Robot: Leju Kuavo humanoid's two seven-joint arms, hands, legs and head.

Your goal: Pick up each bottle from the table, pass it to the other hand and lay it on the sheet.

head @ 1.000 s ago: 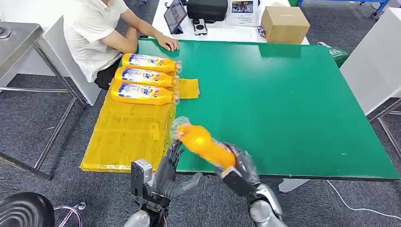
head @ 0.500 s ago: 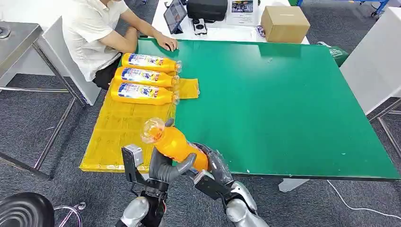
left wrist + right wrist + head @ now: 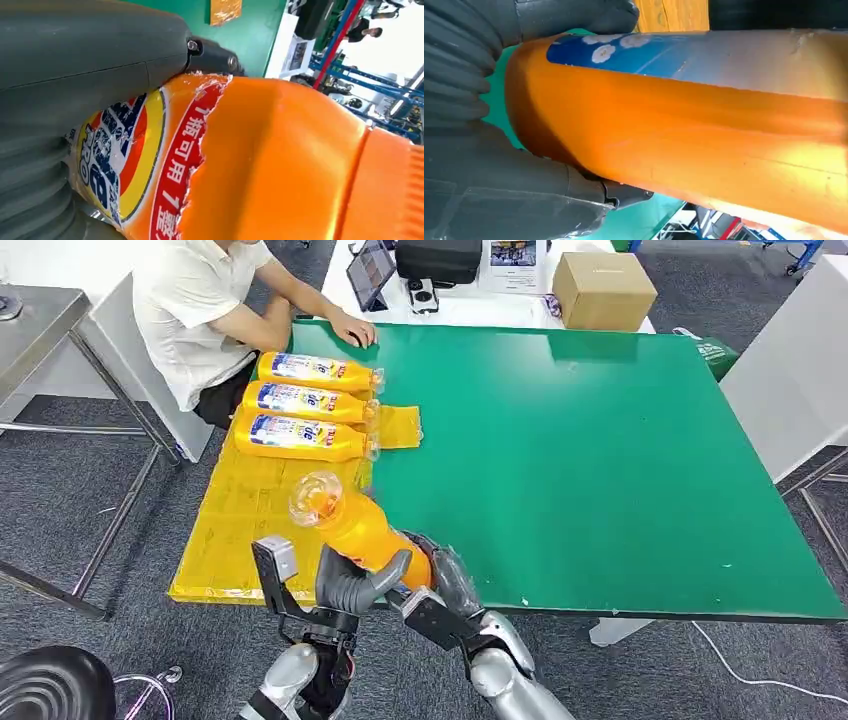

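You are mid-handover: both the left hand (image 3: 352,585) and right hand (image 3: 445,580) grip the orange bottle (image 3: 362,530), so next release the right.

Both silver arms rise from the lower edge of the head view and meet near the middle. The left hand (image 3: 352,585) wraps its grey thumb and dark fingers around the orange plastic bottle (image 3: 362,530), while the right hand (image 3: 440,580) grips the same bottle's lower end from the other side
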